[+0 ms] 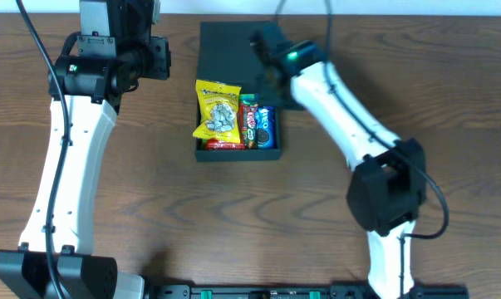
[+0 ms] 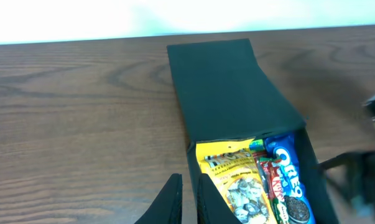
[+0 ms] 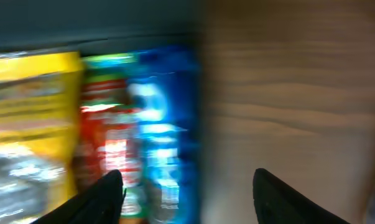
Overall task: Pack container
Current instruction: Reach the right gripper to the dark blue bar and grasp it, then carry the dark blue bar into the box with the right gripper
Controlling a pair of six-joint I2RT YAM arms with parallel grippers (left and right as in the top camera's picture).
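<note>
Container [image 1: 225, 50] sat toward the far middle of the wooden table [image 1: 150, 216], its flap lid thrown back flat toward the far edge. Inside it lay a yellow packet [image 1: 217, 112], a red packet [image 1: 249, 120] and a blue packet [image 1: 265, 126], side by side. The right gripper [image 3: 187, 177] hung over its right-hand side with its fingers [image 3: 106, 193] spread wide and nothing between them. In the blurred right wrist view the blue packet and the box's right wall showed beneath the gap. The left gripper [image 2: 190, 182] stood off to the box's left, apart from it, its fingertips drawn nearly together and holding nothing.
</note>
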